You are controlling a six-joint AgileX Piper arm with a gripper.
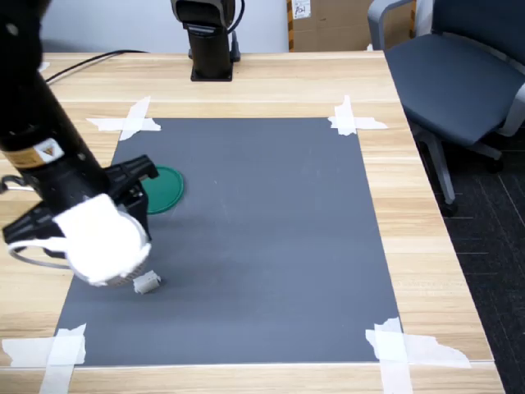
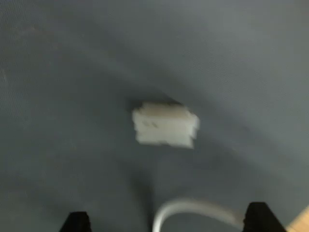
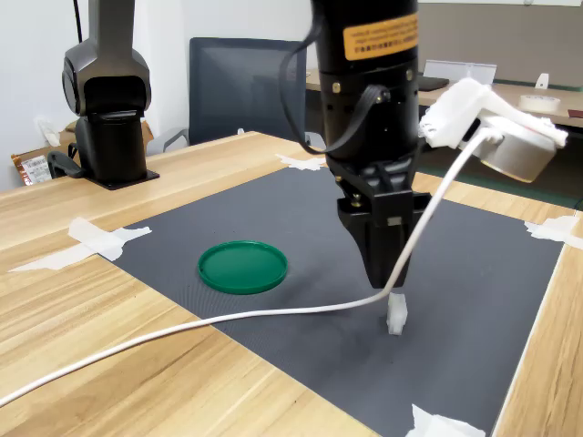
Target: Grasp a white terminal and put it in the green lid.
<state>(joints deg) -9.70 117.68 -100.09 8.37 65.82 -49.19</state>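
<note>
A wooden table carries a dark grey mat fixed at its corners with white tape strips. The black arm stands over the mat, on the first exterior view's left, with a white camera housing mounted at its wrist and a white cable trailing off across the table. The green lid lies flat on the mat, empty, near the arm. The gripper points straight down just above the white terminal; in the wrist view its two dark fingertips stand wide apart, holding nothing. The white terminal rests on the mat, apart from the green lid, in front of the fingertips as the wrist view shows it.
</note>
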